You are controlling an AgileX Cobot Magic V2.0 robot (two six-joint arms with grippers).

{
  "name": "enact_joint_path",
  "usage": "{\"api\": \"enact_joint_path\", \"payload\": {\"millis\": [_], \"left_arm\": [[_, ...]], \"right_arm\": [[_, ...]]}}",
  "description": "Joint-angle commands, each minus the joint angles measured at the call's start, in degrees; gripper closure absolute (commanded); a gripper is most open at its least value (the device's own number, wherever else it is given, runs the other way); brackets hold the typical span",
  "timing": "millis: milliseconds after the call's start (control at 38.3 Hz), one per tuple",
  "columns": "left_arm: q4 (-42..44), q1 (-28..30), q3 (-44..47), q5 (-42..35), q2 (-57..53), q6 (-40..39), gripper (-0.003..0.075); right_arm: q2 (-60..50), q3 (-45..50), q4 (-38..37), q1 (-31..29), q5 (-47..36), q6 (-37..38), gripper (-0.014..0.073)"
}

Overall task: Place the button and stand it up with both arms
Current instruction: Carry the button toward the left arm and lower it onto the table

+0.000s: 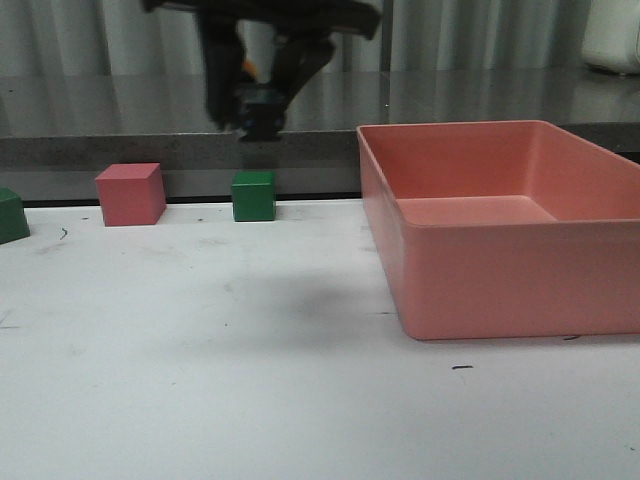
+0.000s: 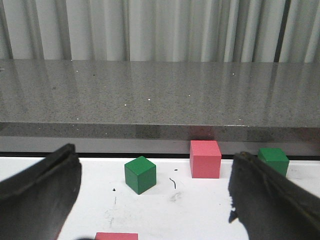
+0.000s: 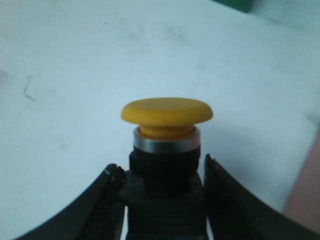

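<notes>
My right gripper (image 3: 160,172) is shut on the black base of the button (image 3: 167,116). Its yellow-orange mushroom cap and silver collar stick out past the fingertips, above the white table. In the front view this gripper (image 1: 255,105) hangs high over the table, above the green cube, with a bit of the orange cap (image 1: 248,68) showing. My left gripper (image 2: 155,152) is open wide and empty, high over the table and facing the cubes. It does not show in the front view.
A large pink bin (image 1: 500,230) stands at the right. A pink cube (image 1: 130,193) and two green cubes (image 1: 253,195) (image 1: 10,215) line the back edge. They also show in the left wrist view, pink (image 2: 205,159), green (image 2: 140,174) and green (image 2: 273,161), with another pink block (image 2: 116,236) near the left gripper.
</notes>
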Motion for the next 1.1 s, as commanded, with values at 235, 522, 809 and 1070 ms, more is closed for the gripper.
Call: {"api": "enact_joint_path", "payload": {"millis": [235, 522, 809, 1070], "left_arm": [[-0.42, -0.02, -2.04, -4.94, 0.77, 0.04, 0.0146], [-0.42, -0.02, -2.04, -4.94, 0.77, 0.04, 0.0146], [-0.42, -0.02, -2.04, -4.94, 0.77, 0.04, 0.0146], [-0.42, -0.02, -2.04, -4.94, 0.77, 0.04, 0.0146]], "right_arm": [[8.78, -11.67, 0.79, 4.77, 1.65, 2.35, 0.0379], [14.16, -11.67, 0.52, 4.03, 1.12, 9.88, 0.0379], [17.18, -11.67, 0.83, 3.90, -0.83, 16.79, 0.0379], [17.36, -11.61, 0.44, 3.78, -0.77, 16.79, 0.0312]]}}
